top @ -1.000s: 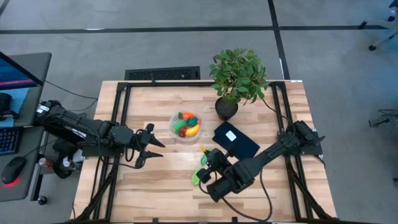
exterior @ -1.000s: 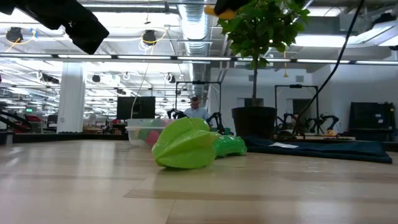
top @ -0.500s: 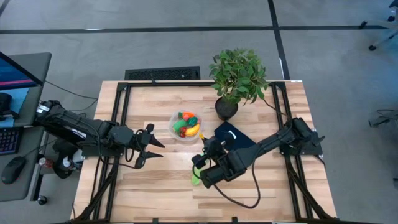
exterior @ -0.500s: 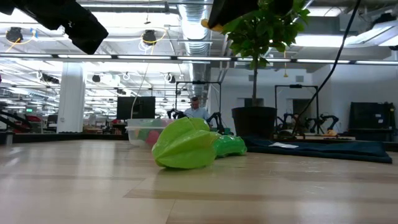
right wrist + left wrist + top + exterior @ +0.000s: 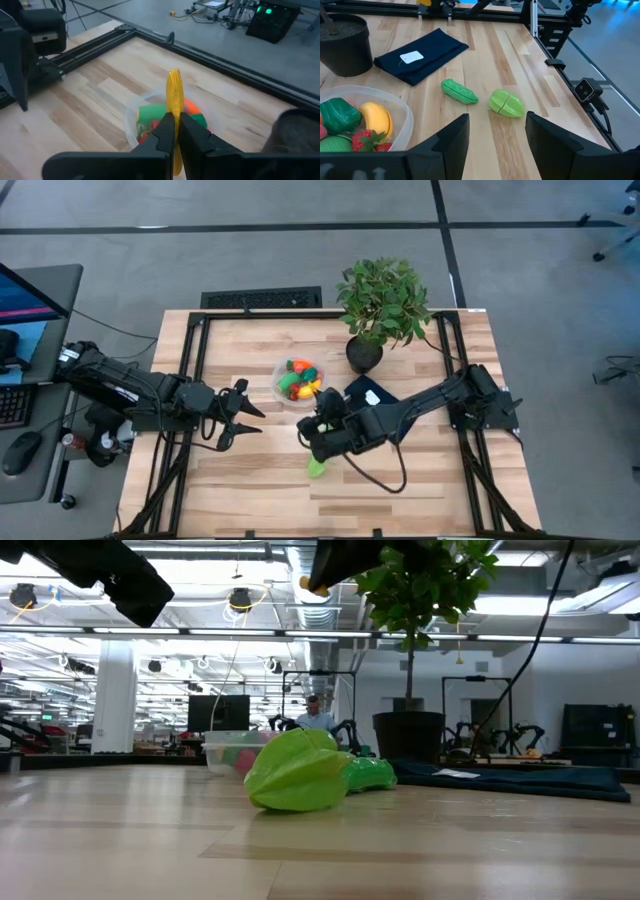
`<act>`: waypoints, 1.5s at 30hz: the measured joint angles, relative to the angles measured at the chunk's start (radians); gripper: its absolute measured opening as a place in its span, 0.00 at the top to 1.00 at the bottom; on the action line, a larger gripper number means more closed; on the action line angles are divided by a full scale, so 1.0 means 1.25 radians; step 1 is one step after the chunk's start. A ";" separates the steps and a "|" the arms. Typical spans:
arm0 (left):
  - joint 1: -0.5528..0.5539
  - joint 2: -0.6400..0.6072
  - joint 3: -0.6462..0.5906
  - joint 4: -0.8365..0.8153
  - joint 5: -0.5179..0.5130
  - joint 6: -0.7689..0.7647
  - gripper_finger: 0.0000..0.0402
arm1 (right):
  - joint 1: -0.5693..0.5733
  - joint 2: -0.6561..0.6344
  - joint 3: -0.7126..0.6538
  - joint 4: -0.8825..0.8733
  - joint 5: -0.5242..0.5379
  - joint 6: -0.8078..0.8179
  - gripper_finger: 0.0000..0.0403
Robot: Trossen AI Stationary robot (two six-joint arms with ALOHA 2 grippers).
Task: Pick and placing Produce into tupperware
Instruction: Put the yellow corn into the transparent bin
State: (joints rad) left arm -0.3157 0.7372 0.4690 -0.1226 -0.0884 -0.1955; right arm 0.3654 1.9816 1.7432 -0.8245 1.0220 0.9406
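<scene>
Right gripper is pinching a thin yellow piece, probably a banana, with the round clear plastic tupperware just ahead, so next it's hover-and-drop.

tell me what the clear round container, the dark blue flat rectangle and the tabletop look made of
Clear round container: thin, slightly cloudy plastic, probably; the toy produce shows through its wall. Dark blue flat rectangle: looks like matte folded cloth with soft edges and a white label. Tabletop: pale wooden planks with visible grain and seams, smooth with a light sheen.
</scene>
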 joint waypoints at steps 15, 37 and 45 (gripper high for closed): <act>0.000 0.000 0.000 0.000 0.025 -0.020 0.54 | -0.096 0.002 -0.007 0.121 -0.120 -0.156 0.97; 0.000 0.000 0.000 0.000 0.018 0.001 0.54 | -0.230 0.003 -0.199 0.463 -0.423 -0.236 0.96; 0.000 0.000 0.000 -0.001 0.017 0.001 0.54 | -0.263 0.003 -0.199 0.459 -0.446 -0.258 0.94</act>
State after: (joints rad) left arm -0.3157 0.7373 0.4690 -0.1238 -0.0669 -0.1947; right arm 0.0365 1.9850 1.4948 -0.2507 0.4640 0.6186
